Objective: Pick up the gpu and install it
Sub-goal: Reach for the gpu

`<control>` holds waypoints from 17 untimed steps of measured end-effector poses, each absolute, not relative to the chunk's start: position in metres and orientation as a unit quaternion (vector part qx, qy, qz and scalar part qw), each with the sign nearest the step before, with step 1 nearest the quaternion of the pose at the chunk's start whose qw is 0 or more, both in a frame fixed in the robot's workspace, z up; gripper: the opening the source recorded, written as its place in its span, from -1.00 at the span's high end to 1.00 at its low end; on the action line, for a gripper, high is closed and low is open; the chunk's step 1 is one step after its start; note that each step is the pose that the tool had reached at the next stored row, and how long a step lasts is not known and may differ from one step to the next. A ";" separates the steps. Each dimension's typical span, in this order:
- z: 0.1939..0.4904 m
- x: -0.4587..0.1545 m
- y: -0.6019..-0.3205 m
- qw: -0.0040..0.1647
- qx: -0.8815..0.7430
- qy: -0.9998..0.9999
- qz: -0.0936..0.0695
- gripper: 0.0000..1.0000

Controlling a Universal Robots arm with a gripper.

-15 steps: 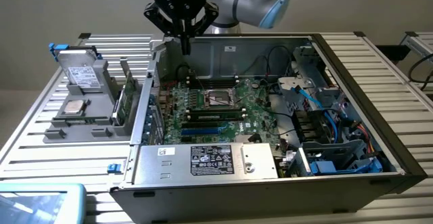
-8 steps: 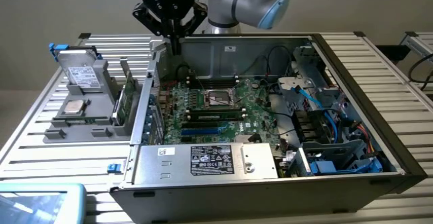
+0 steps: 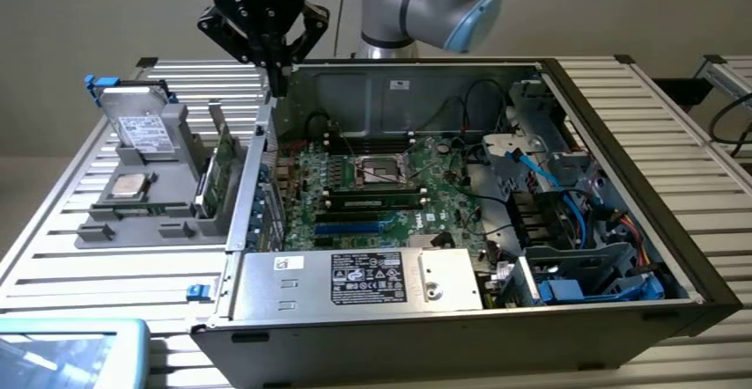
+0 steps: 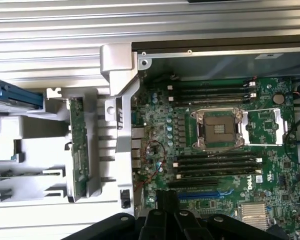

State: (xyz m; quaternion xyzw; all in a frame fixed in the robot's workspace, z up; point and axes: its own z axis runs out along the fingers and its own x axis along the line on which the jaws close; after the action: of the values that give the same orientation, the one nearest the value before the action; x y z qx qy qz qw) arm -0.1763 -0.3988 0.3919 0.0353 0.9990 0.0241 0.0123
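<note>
Fingers (image 3: 278,74): pressed together, nothing held, above the computer case (image 3: 400,99) side wall.
Gpu (image 3: 220,171): on edge in grey holder (image 3: 129,222), untouched.

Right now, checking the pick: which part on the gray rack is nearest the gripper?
The gpu, the green card on edge beside the case wall; the hard drive and processor sit farther toward the exterior view's left.

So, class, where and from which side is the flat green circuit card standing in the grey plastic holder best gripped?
Probably its upper edge, from above: the green circuit card stands on edge in the grey holder, leaving that edge exposed.
</note>
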 end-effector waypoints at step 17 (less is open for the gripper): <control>0.381 -0.258 -0.399 0.012 0.035 0.999 0.025 0.76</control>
State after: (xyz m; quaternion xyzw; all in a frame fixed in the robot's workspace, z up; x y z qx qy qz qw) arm -0.2584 -0.3988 0.3805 0.0353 0.9990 0.0254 0.0122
